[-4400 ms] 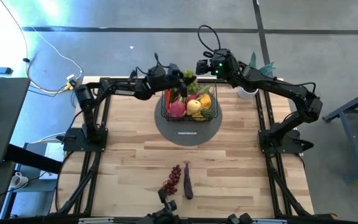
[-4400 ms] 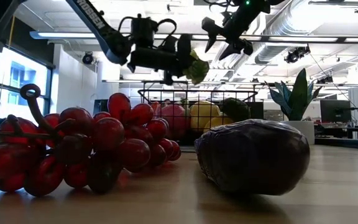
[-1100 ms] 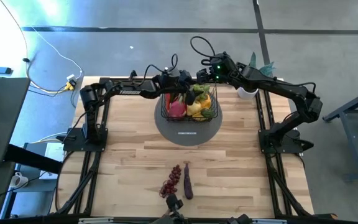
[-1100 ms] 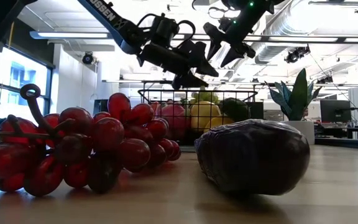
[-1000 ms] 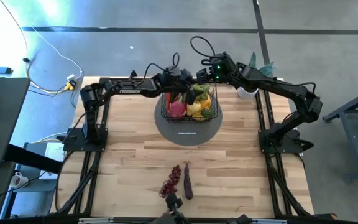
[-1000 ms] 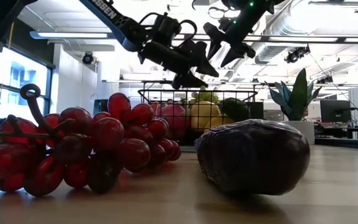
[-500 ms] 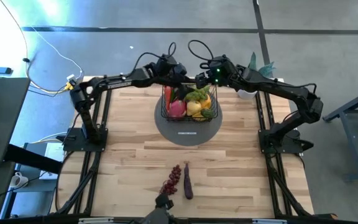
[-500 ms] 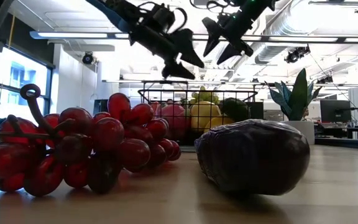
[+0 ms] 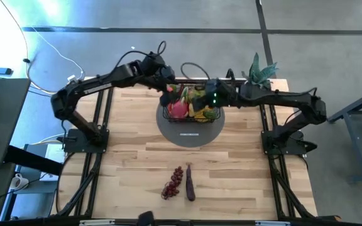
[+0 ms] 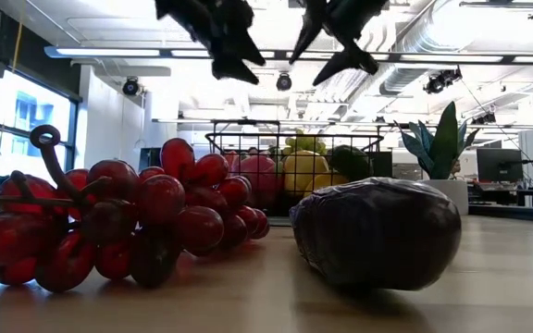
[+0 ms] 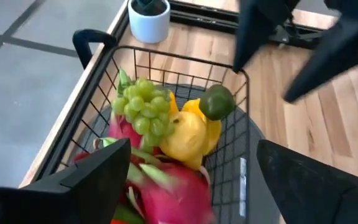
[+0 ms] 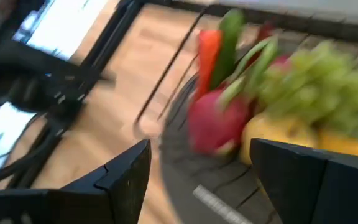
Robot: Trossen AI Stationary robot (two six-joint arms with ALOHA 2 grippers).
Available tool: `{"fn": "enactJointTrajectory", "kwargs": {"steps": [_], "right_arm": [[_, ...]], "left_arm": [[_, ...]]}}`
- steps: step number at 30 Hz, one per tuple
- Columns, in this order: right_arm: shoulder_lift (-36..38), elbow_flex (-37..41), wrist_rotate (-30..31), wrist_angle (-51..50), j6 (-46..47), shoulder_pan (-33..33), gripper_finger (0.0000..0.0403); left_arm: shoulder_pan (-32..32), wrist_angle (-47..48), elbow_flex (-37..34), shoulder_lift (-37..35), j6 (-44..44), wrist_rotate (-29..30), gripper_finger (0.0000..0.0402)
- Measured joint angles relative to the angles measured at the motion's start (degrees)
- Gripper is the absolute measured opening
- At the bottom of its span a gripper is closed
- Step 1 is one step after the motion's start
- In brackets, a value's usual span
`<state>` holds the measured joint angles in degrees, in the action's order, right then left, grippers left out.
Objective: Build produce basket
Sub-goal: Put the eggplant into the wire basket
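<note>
The black wire basket (image 9: pixel 192 121) stands on a round grey disc (image 9: pixel 190 134) at the table's far middle. In it lie green grapes (image 11: pixel 145 106), yellow fruits (image 11: pixel 185 134), a pink dragon fruit (image 12: pixel 213 124), a red chili (image 12: pixel 207 53) and a cucumber (image 12: pixel 229 31). My left gripper (image 9: pixel 170 96) hangs open above the basket's left end, high over it in the low view (image 10: pixel 222 42). My right gripper (image 9: pixel 201 100) is open above the basket's middle (image 10: pixel 336 42). Red grapes (image 9: pixel 173 182) and a purple eggplant (image 9: pixel 190 182) lie on the table by its near edge.
A potted green plant (image 9: pixel 257 68) in a white pot (image 11: pixel 149 15) stands at the far right corner. Bare wood lies between the disc and the near produce. The two grippers hang close together over the basket.
My left gripper has risen from just over the basket's rim and drawn back toward the table's left, opening. My right gripper has swung from the far edge toward the near edge, coming over the basket, and has rolled somewhat. The green grapes have been put into the basket.
</note>
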<state>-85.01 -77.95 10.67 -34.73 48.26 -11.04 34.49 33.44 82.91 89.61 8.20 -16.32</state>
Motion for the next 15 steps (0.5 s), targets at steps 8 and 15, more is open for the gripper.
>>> {"fn": "enactJointTrajectory", "kwargs": {"steps": [8, 15], "right_arm": [[-0.04, 0.00, -1.94, -0.25, 10.41, 9.34, 0.0256], [-0.04, 0.00, -2.26, -0.33, 20.31, 16.01, 0.0256]], "left_arm": [[-0.54, 9.44, -0.02, -7.47, -0.44, 0.42, 0.0340], [-2.63, 16.16, -0.09, -12.02, -0.79, 0.45, 0.0340]]}}
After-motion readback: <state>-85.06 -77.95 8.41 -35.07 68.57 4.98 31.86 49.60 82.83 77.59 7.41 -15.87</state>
